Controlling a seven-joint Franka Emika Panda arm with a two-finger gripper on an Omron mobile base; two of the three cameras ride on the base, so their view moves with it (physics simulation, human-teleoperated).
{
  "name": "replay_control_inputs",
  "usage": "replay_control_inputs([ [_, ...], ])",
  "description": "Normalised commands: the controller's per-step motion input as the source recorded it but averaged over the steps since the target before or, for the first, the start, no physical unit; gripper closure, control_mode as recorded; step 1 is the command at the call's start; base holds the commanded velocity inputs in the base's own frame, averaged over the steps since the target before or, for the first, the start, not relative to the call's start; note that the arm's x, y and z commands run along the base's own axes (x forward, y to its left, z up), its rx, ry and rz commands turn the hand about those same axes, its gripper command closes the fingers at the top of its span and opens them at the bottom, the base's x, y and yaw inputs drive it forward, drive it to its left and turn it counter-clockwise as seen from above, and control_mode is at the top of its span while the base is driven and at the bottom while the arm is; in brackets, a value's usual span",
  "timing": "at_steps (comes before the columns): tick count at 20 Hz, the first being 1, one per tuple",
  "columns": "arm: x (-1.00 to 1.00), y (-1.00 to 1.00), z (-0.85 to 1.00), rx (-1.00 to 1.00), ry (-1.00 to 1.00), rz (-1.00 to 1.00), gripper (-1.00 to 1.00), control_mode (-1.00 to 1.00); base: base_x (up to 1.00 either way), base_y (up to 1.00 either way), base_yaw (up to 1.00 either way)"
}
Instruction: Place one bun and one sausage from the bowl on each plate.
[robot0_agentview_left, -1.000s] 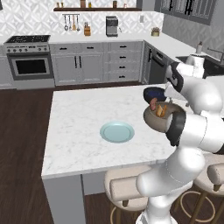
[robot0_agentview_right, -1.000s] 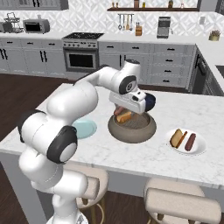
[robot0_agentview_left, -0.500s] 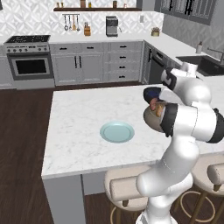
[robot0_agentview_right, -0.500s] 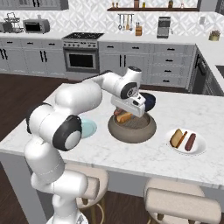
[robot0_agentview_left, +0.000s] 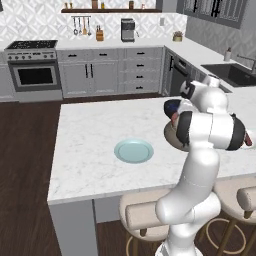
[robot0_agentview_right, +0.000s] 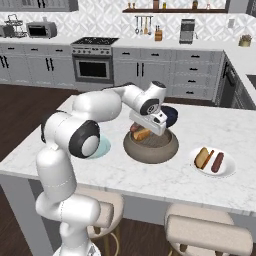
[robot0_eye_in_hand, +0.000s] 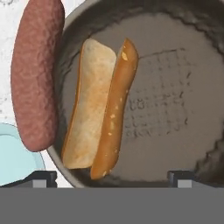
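Bun and sausage still in the stone bowl; one plate filled, one bare.

The grey-brown bowl (robot0_agentview_right: 150, 146) sits on the island, thick-walled and wide. A split bun (robot0_eye_in_hand: 98, 109) lies on its floor toward one side, and a reddish-brown sausage (robot0_eye_in_hand: 35, 74) rests along its rim there, hanging partly outside. The white plate (robot0_agentview_right: 228, 170) lies to the right of the bowl, apart from it, with a bun (robot0_agentview_right: 202, 157) and a sausage (robot0_agentview_right: 218, 162) side by side on it. The teal plate (robot0_agentview_left: 133, 150) lies flat to the left of the bowl, nothing on it.

Grey cabinets (robot0_agentview_left: 107, 75), dark wood floor (robot0_agentview_left: 25, 150), white marble island (robot0_agentview_left: 90, 150).
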Motion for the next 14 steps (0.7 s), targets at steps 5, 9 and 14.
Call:
replay_control_inputs([
  [5, 0.28, -0.04, -0.27, 0.08, 0.00, 0.00, -1.00, -1.00, 0.00, 0.00, 0.00],
  [9, 0.06, -0.02, -0.27, 0.04, 0.00, 0.00, -1.00, -1.00, 0.00, 0.00, 0.00],
  [14, 0.00, 0.00, -0.25, 0.00, 0.00, 0.00, -1.00, -1.00, 0.00, 0.00, 0.00],
])
